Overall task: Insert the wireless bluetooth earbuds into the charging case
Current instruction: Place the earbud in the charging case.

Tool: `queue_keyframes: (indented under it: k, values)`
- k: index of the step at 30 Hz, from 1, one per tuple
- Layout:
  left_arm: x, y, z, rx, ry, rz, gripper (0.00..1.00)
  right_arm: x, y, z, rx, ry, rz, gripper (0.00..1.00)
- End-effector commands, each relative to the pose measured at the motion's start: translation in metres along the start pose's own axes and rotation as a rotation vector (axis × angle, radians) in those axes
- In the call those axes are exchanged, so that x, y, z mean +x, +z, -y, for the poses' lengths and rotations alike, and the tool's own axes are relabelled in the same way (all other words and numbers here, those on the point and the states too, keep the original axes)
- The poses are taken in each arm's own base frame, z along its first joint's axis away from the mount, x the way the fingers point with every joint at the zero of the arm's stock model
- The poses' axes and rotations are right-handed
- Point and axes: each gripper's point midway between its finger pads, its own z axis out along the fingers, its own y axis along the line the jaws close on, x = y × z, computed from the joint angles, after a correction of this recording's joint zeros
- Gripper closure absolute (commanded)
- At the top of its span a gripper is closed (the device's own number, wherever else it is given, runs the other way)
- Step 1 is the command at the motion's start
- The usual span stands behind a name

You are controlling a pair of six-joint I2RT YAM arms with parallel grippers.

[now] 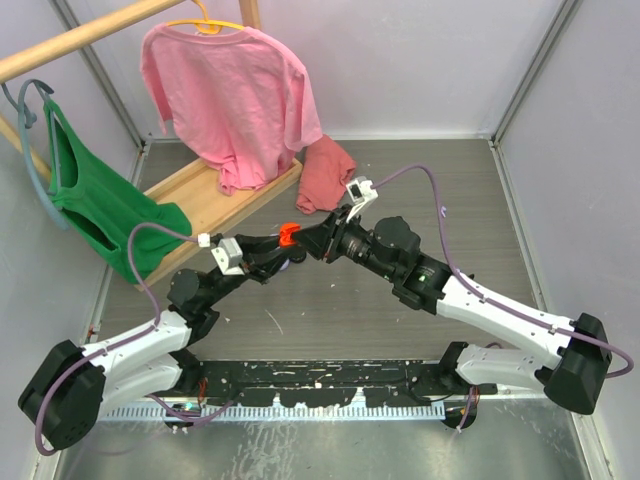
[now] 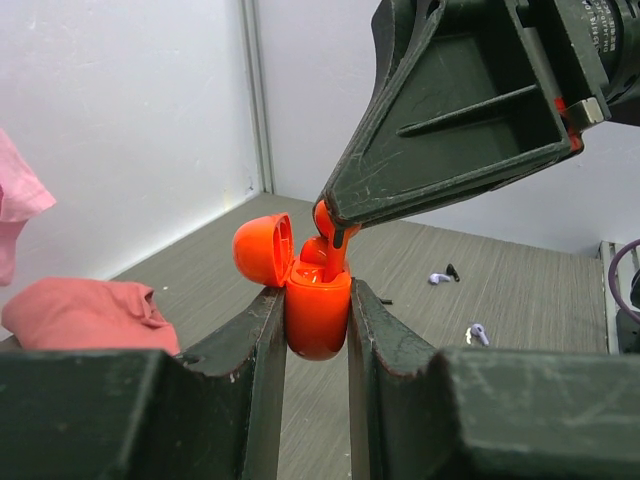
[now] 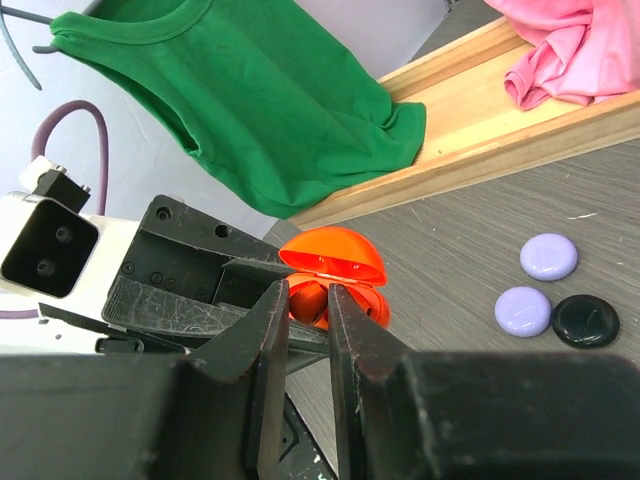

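The orange-red charging case (image 2: 318, 318) hangs above the table, lid (image 2: 262, 250) hinged open, with my left gripper (image 2: 315, 293) shut on its body. From above, my right gripper (image 2: 336, 228) is shut on an orange-red earbud (image 2: 332, 252) whose lower end sits in the case's opening. The right wrist view shows that earbud (image 3: 312, 298) pinched between my right gripper's (image 3: 307, 292) fingers under the open lid (image 3: 335, 255). In the top view the case (image 1: 288, 235) sits where both grippers meet. Two lavender earbuds (image 2: 437, 278) (image 2: 478, 332) and a black one (image 2: 453, 270) lie on the table.
Two lavender pucks (image 3: 548, 256) (image 3: 523, 311) and a black puck (image 3: 586, 321) lie on the table. A wooden rack (image 1: 205, 195) at the back left carries a pink shirt (image 1: 230, 90) and a green top (image 1: 95, 200). A red cloth (image 1: 325, 175) lies beside it.
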Motion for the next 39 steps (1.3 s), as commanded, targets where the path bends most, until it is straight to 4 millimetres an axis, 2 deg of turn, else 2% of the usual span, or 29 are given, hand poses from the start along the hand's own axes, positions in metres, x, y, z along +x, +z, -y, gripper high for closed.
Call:
queue_keyframes:
  k: [1, 8, 15, 21, 27, 39]
  values:
    - [-0.051, 0.006, 0.001, 0.008, 0.090, 0.177, 0.96, 0.014, 0.001, 0.015, 0.089, 0.001, -0.065, 0.77]
    - [-0.047, 0.006, -0.005, -0.024, 0.084, 0.168, 0.96, 0.017, 0.002, 0.012, 0.076, 0.000, -0.084, 0.71]
    - [-0.035, 0.005, -0.007, -0.032, 0.075, 0.133, 0.96, 0.015, 0.002, 0.018, 0.107, 0.004, -0.068, 0.64]
    - [-0.023, 0.006, -0.004, -0.010, 0.068, 0.099, 0.96, 0.003, 0.000, 0.008, 0.071, -0.029, -0.045, 0.58]
    - [-0.010, 0.002, -0.005, -0.018, 0.056, 0.065, 0.96, -0.017, -0.011, -0.005, 0.044, -0.099, -0.017, 0.50]
    - [-0.013, 0.002, 0.008, 0.047, 0.015, 0.068, 0.97, -0.011, -0.015, -0.023, -0.065, -0.243, -0.107, 0.48]
